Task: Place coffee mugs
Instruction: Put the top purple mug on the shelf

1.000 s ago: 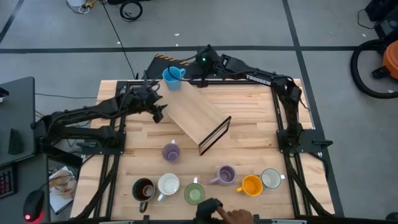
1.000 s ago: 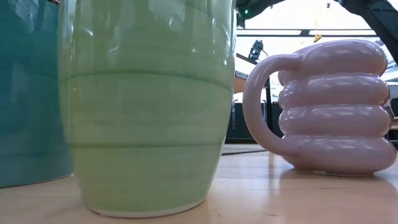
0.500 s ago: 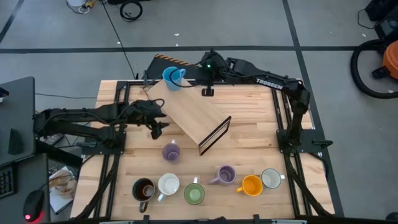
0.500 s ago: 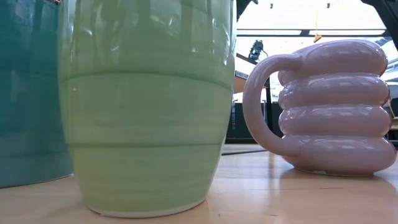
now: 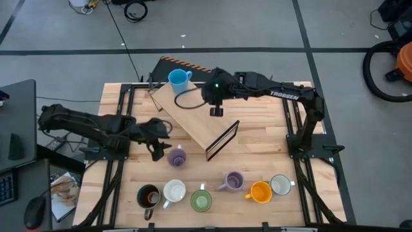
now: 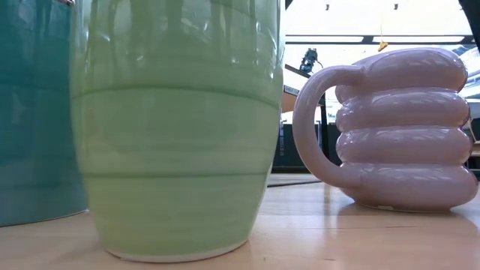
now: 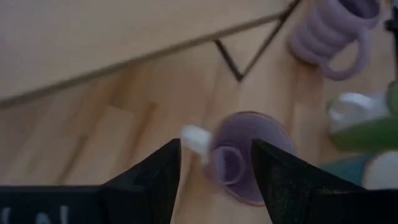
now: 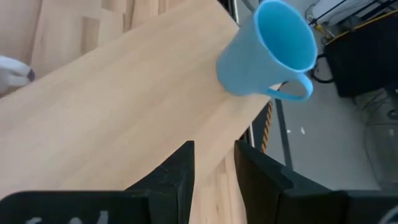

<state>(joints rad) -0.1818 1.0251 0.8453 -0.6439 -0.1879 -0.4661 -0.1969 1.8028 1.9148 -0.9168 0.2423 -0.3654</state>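
high view | left gripper point(image 5: 156, 145) apart beside lilac mug point(image 5: 177, 156) | right gripper point(image 5: 215, 111) apart above board point(image 5: 196, 116)

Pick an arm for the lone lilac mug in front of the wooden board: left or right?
Left. The left gripper hangs right beside that lilac mug, jaws open, and the mug sits between them in its wrist view. The right gripper is over the wooden board, near the blue mug.

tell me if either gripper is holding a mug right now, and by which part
Nothing is held. The left gripper is open just above the lilac mug, not closed on it. The right gripper is open over the wooden shelf, clear of the blue mug.
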